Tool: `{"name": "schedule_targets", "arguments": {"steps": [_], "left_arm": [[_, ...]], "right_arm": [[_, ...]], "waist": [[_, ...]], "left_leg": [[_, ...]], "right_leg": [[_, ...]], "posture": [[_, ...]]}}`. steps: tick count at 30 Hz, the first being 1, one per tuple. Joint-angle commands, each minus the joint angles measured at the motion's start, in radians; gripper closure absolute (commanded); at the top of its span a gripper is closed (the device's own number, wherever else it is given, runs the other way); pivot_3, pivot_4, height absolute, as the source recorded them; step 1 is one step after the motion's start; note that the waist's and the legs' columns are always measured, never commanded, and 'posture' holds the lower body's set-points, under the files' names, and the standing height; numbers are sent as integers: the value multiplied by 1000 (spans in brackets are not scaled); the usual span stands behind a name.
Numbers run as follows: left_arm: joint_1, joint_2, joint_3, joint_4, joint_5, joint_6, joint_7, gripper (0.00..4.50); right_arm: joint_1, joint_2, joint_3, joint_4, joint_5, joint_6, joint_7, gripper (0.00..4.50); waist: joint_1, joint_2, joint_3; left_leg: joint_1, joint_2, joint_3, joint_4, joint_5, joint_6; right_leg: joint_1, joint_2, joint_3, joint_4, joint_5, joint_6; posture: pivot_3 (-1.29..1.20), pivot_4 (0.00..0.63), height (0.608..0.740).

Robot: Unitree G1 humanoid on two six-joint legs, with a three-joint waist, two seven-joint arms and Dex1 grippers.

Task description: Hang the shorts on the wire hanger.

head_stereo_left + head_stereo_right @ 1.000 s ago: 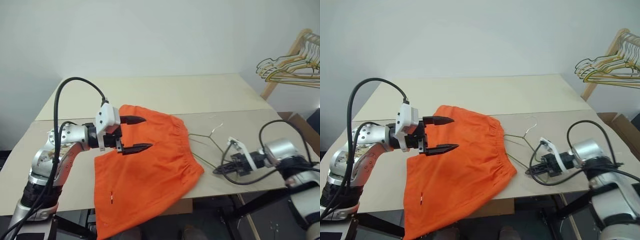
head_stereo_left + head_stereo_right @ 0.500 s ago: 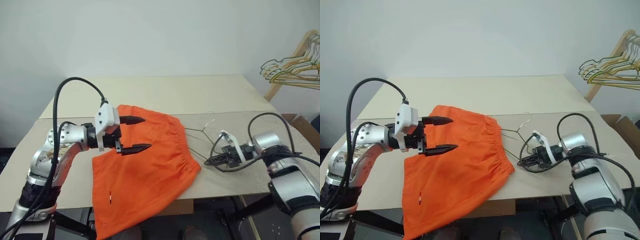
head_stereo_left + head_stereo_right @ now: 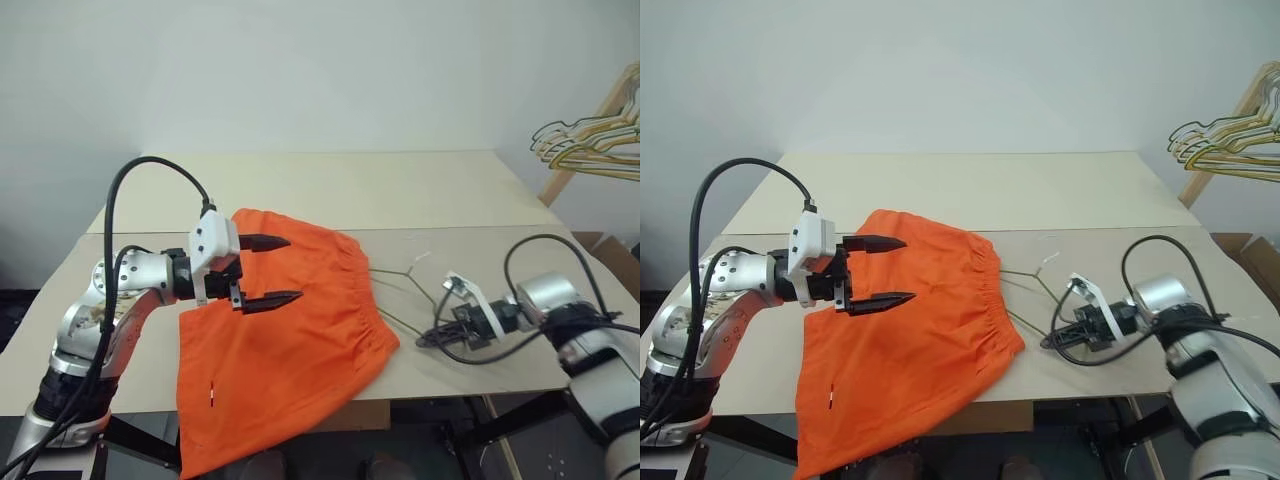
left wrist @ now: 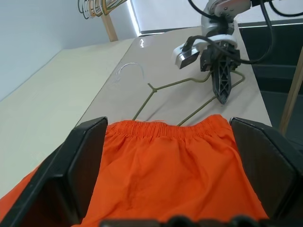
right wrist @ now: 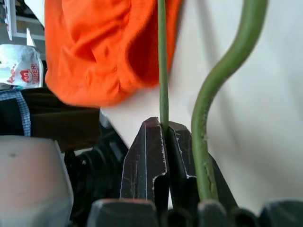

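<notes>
The right gripper (image 3: pixel 1058 340), pinched shut on the wire hanger (image 3: pixel 1032 290), holds it beside the shorts (image 3: pixel 910 340), seemingly pointing at their waistband, across from the wide-open left gripper (image 3: pixel 885 270).

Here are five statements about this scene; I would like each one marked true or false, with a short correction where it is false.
1. The right hand is shut on the wire hanger. True.
2. The left hand is clamped on the shorts. False: its fingers stand wide open above the fabric and hold nothing.
3. The shorts lie partly over the table's front edge. True.
4. The wire hanger already hangs on the wooden rack with the other hangers. False: it lies on the table beside the waistband of the shorts.
5. The shorts are blue. False: they are bright orange.
</notes>
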Motion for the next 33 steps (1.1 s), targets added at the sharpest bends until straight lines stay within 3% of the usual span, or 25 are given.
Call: {"name": "schedule_targets", "arguments": {"steps": [1,3,6,10,16,25,33], "left_arm": [[-8,1,6,-18,-7,-14,-2,15],[-17,-5,-2,-6,-4,-15,-5,15],[-32,-9,-17,6,-1,-17,-17,15],[-38,-3,-18,1,-6,-10,-25,15],[-11,15,-2,-26,-19,3,-23,15],[12,16,6,-48,-22,8,1,15],[33,21,15,-67,-28,11,7,15]], "right_arm": [[53,-68,-26,-187,92,70,56,4500],[55,-55,-45,-198,80,93,45,4500],[-38,54,-90,-42,35,117,-35,4500],[-168,191,-149,232,-59,33,-110,4500],[-290,285,-244,488,-167,-94,-158,4500],[-340,393,-223,590,-339,-158,-6,4500],[-374,443,-452,692,-319,-169,-202,4500]], "waist": [[1,0,0],[-7,0,0],[-18,0,0],[-20,0,0],[-11,0,0],[-13,0,0],[-10,0,0]], "left_leg": [[0,0,0,0,0,0],[0,0,0,0,0,0],[3,1,1,0,0,0],[3,1,1,-2,1,-1],[-2,-1,1,-1,3,-4],[1,0,0,-2,2,-3],[0,0,0,-3,3,-4]], "right_leg": [[0,0,0,0,0,0],[0,0,1,-1,0,0],[1,1,1,-3,0,-1],[1,3,1,-3,1,-2],[-1,0,0,-2,1,-1],[0,2,0,2,1,-1],[-1,1,0,1,1,-1]], "posture": [[68,0,740],[50,0,740],[44,0,740],[56,0,740],[56,0,740],[107,0,740],[119,0,740]]}}
